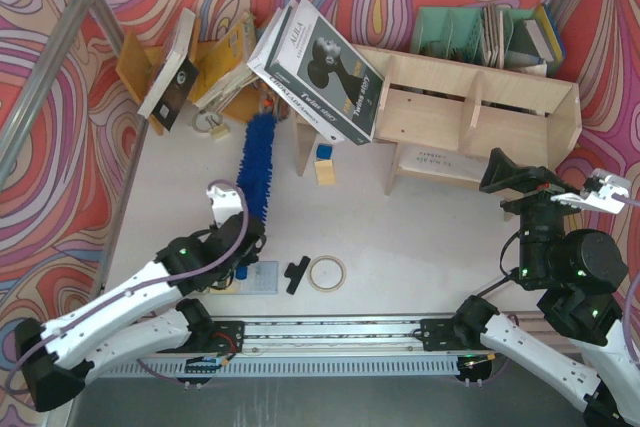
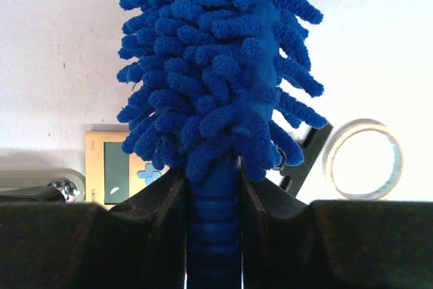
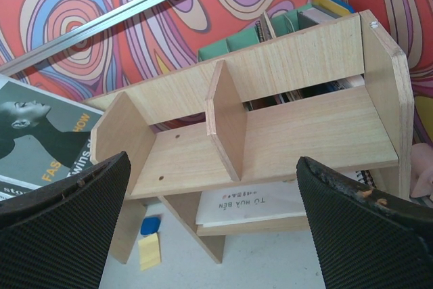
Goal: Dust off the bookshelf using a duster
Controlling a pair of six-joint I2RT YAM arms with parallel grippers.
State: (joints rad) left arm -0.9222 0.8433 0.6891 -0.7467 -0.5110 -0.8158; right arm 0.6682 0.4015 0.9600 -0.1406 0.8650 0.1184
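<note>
The blue fluffy duster (image 1: 258,162) lies out over the white table, its tip pointing toward the left end of the pale plywood bookshelf (image 1: 470,107). My left gripper (image 1: 240,232) is shut on its ribbed dark blue handle (image 2: 213,228), and the bristles (image 2: 216,65) fan out just past the fingers. The duster's tip stops short of the shelf's left legs. My right gripper (image 1: 520,179) hovers at the shelf's right front, open and holding nothing. From the right wrist, its gripper (image 3: 211,160) faces the bookshelf (image 3: 284,133) with its upright divider.
A large magazine (image 1: 320,67) leans on the shelf's left end. A white book (image 3: 264,204) lies on the lower tier. A green file organizer (image 1: 470,32) stands behind and an orange-yellow book rack (image 1: 225,67) at back left. A tape ring (image 1: 326,273), black clip (image 1: 297,274), and yellow block (image 1: 325,169) lie nearby.
</note>
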